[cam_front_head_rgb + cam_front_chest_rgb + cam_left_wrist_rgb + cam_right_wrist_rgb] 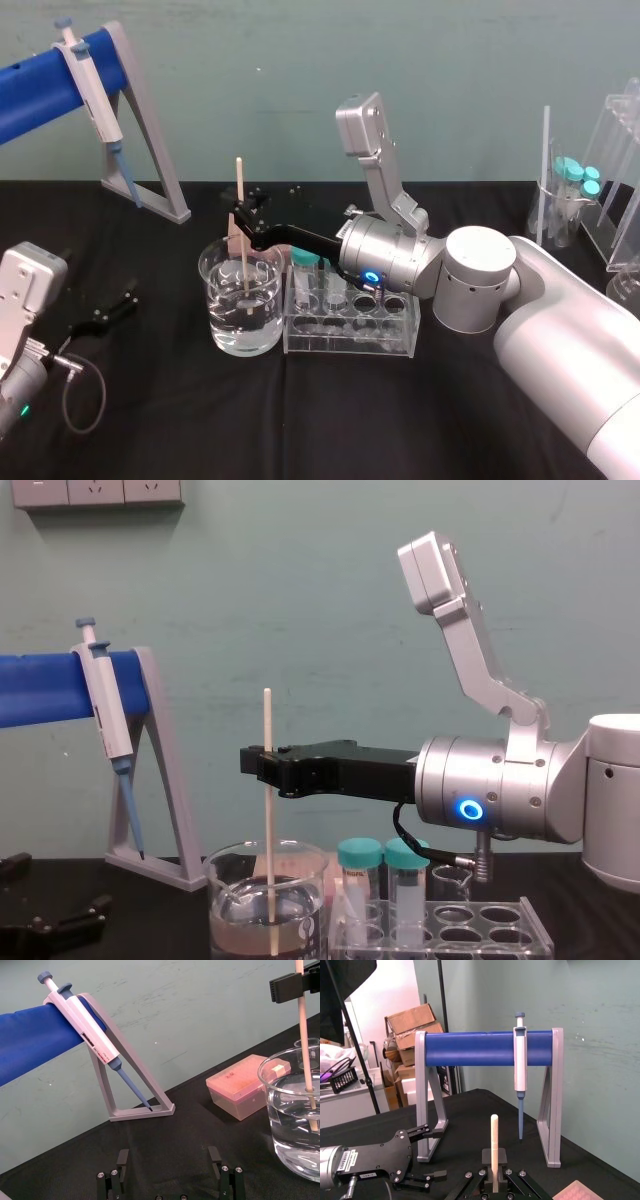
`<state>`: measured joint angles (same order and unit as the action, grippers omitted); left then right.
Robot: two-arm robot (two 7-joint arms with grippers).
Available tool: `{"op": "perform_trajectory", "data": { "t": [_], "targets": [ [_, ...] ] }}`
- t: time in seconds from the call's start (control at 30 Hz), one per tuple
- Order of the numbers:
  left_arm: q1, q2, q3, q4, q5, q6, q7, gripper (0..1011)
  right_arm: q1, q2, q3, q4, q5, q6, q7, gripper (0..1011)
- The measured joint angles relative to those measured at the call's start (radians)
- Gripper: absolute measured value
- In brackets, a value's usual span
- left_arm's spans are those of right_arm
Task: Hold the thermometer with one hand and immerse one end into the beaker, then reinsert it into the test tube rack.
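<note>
The thermometer (pixel 241 190) is a thin cream rod standing upright, with its lower end dipped in the liquid of the beaker (pixel 212 270). My right gripper (pixel 243 216) is shut on the rod above the beaker's rim. The chest view shows the rod (pixel 268 820) reaching near the bottom of the beaker (pixel 300 865), held by the gripper (pixel 262 765). Just right of the beaker stands the clear test tube rack (pixel 350 340) with two teal-capped tubes. My left gripper (pixel 112 312) rests open near the table's left, its fingers (pixel 122 1160) apart with nothing between them.
A grey-and-blue pipette stand (pixel 150 130) with a hanging pipette (pixel 95 90) is at the back left. A pink tip box (pixel 242 1085) sits behind the beaker. At the far right stand more capped tubes (pixel 578 185), glassware and a clear rack.
</note>
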<state>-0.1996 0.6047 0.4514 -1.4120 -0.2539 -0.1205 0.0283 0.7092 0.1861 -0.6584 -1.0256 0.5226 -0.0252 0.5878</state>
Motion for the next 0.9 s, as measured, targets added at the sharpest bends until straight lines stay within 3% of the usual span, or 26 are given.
{"op": "perform_trajectory", "data": {
  "t": [0.9],
  "targets": [
    [0.000, 0.000, 0.000, 0.000, 0.000, 0.000, 0.000, 1004, 0.000, 0.000, 0.000, 0.000, 0.000, 0.000, 0.000, 55]
  ]
}}
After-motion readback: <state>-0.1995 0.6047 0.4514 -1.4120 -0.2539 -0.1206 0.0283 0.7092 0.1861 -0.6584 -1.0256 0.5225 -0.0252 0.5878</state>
